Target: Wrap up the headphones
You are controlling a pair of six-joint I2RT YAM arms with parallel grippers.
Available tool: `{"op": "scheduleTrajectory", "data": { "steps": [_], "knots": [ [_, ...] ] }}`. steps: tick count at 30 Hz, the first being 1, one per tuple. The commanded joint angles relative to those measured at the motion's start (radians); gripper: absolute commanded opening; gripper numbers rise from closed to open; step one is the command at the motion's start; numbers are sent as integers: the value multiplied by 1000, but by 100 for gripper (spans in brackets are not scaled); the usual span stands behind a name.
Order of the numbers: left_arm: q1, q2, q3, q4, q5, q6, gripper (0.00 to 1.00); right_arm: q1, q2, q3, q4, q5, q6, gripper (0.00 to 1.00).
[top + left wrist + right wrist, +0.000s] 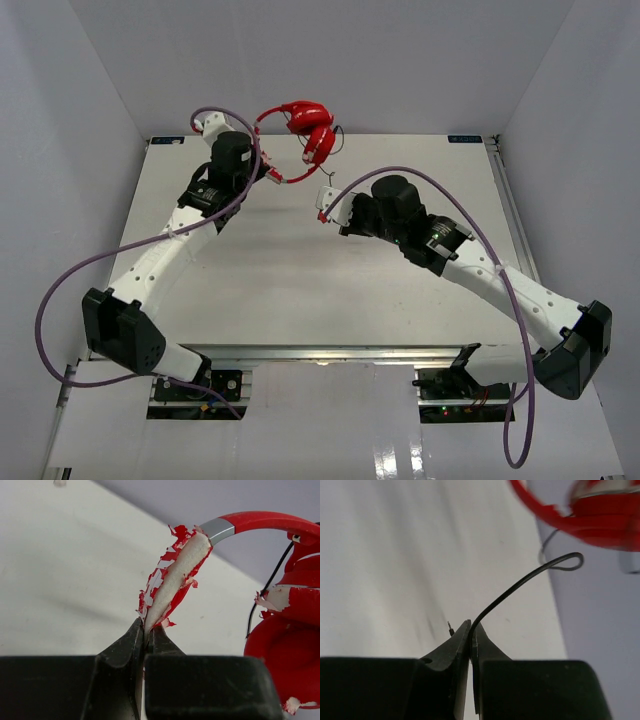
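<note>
The red headphones point(305, 125) hang lifted over the far edge of the table. My left gripper point(270, 174) is shut on the peeling red-and-white padded middle of the headband, seen up close in the left wrist view with the gripper point(146, 629) clamped on it. The headband point(260, 521) arches right to a red earcup point(292, 655). My right gripper point(470, 627) is shut on the thin black cord point(520, 582), which curves up in a loop toward the headphones point(592, 517). The plug tip point(450, 628) pokes out beside the left finger. In the top view this gripper point(325, 200) sits right of the left one.
The white table point(290, 290) is boxed in by grey walls on the left, back and right. Thick purple cables point(58, 290) loop off both arms. A metal rail point(505, 190) runs along the table's right edge.
</note>
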Motion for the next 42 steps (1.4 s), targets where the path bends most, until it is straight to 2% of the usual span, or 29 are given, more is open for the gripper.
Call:
{"op": "scheduleTrajectory", "data": {
  "steps": [1,11,16,21,27,33,42],
  "knots": [
    [0,29,-117,89,33,77,0,14,-32,30,-18,529,-389,8],
    [-7,71,-222,120,329,187,0,13,66,139,12,456,-484,10],
    [-12,115,-236,147,581,219,0,10,60,96,18,285,-445,11],
    [-24,103,-280,210,725,237,0,-10,77,92,24,184,-406,11],
    [-25,70,-328,251,852,267,0,-129,105,137,29,57,-334,11],
    [-25,11,-393,359,953,252,0,-245,115,104,33,-108,-267,13],
    [-25,-29,-434,483,1078,199,0,-329,112,65,29,-389,-124,22]
  ]
}}
